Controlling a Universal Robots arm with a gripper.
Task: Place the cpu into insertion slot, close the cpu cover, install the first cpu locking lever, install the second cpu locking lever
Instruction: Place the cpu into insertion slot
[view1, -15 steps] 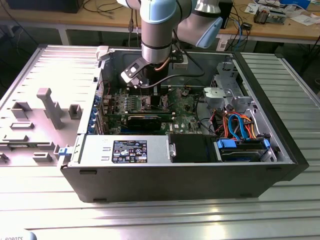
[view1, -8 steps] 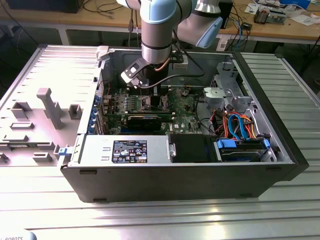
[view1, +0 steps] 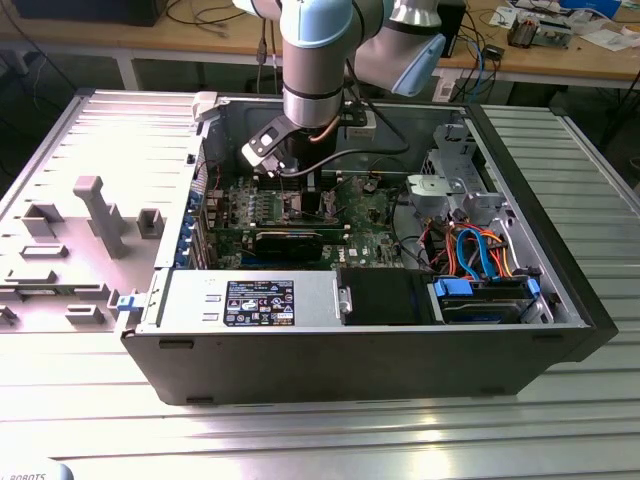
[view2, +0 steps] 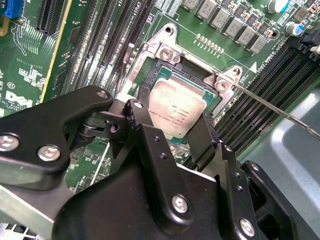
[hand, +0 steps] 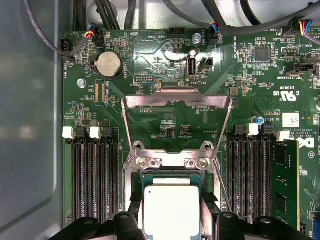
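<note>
Inside the open computer case, my gripper reaches down to the green motherboard. The cpu, a silver-topped square, lies level in the insertion slot, between the two black fingers. My gripper is shut on its two opposite edges. In the first wrist view the cpu sits just below the slot's metal hinge rim, with my gripper around it. The cpu cover stands swung open, away from the slot. A thin wire locking lever sticks out beside the slot, unlatched.
Long black memory slots flank the socket, one with a green memory module. A coin battery and cables lie beyond the cover. A black expansion card, the power supply and drive bays with coloured cables crowd the case.
</note>
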